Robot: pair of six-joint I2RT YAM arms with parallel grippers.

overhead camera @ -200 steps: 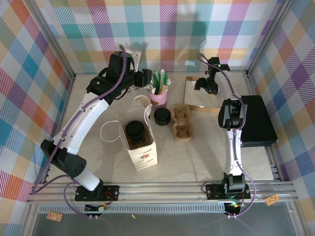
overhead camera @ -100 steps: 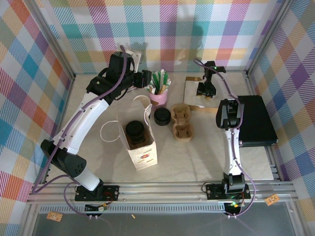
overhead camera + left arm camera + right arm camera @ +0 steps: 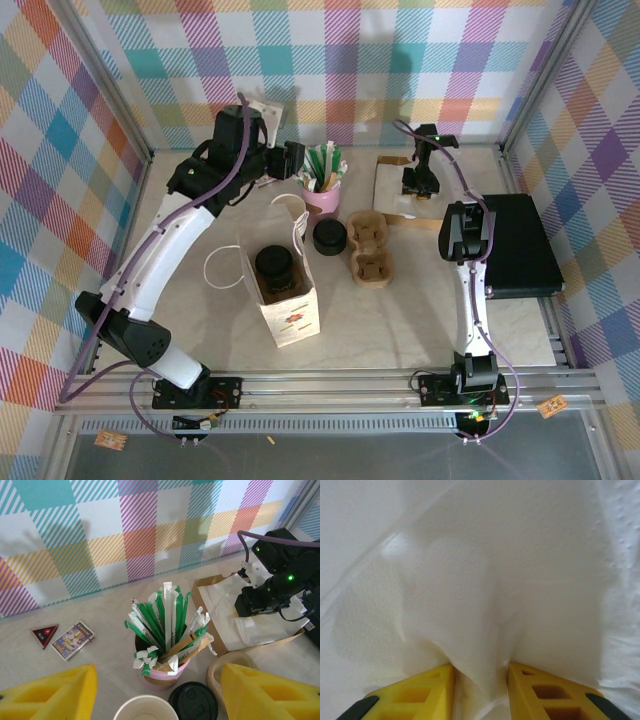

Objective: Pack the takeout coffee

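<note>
In the middle of the table stood a white paper bag (image 3: 292, 318) with looped handles, its top open. Inside it we saw the takeout coffee (image 3: 277, 264), a cup under a round black plastic lid, standing upright. Just beside the bag, on the right arm's side, lay a loose round black lid (image 3: 328, 237). Next to that was a brown cardboard cup carrier (image 3: 370, 250). Behind them stood a pink cup (image 3: 324, 198) full of green and white wrapped sticks.

The left gripper (image 3: 293, 160) hung near the pink cup, at the back of the table. Its yellow fingers (image 3: 55, 692) stood wide apart and had nothing between them.

The right gripper (image 3: 480, 676) was down on a brown cardboard tray (image 3: 201, 596) at the back of the table. Its two yellow fingers sat close together, and a fold of white paper napkin (image 3: 485, 605) was pinched between them. More napkin lay flat all around.

A flat black box (image 3: 525, 245) sat at the right edge, well apart from the bag.
</note>
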